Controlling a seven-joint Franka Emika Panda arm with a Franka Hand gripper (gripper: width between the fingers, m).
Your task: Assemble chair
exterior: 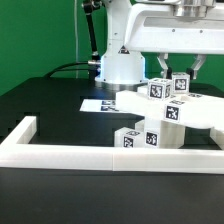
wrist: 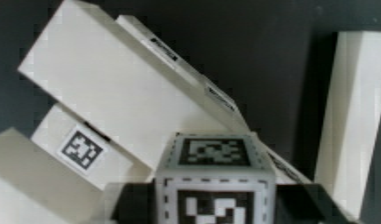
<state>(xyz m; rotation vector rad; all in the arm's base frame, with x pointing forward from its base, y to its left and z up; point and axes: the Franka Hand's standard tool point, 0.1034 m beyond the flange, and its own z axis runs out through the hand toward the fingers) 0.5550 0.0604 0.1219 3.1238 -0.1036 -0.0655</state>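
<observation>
The tool (exterior: 172, 72) hangs from the white arm over the far part of the black counter (exterior: 40, 110), toward the exterior view's right, and its two dark fingers (exterior: 160, 66) are closed narrowly on a small white tagged block (exterior: 172, 88) of the chair, one finger on each side of the block's top. In the wrist view the same block (wrist: 215, 180) fills the lower middle of the picture, with a square black-and-white marker on its upper face and another on the face below it; the fingers themselves are visible there at the bottom, one on each side of the block. Beside the held block lie other loose chair pieces: a broad flat white panel (wrist: 134, 85) leaning tilted, with a marker near its lower end, and a long white bar (wrist: 361, 130) at the picture's edge. In the exterior view these pieces form a cluster (exterior: 150, 120) near the middle of the counter's right half, several showing tags, with another tagged block (exterior: 133, 139) lying lower, just behind the long white border frame (exterior: 80, 152) that runs along the counter's near edge and turns back at its left corner. A flat white marker board (exterior: 100, 103) lies on the counter farther back, near the arm's base (exterior: 122, 68). Whether the held block rests on the pieces below it or is lifted clear cannot be told
</observation>
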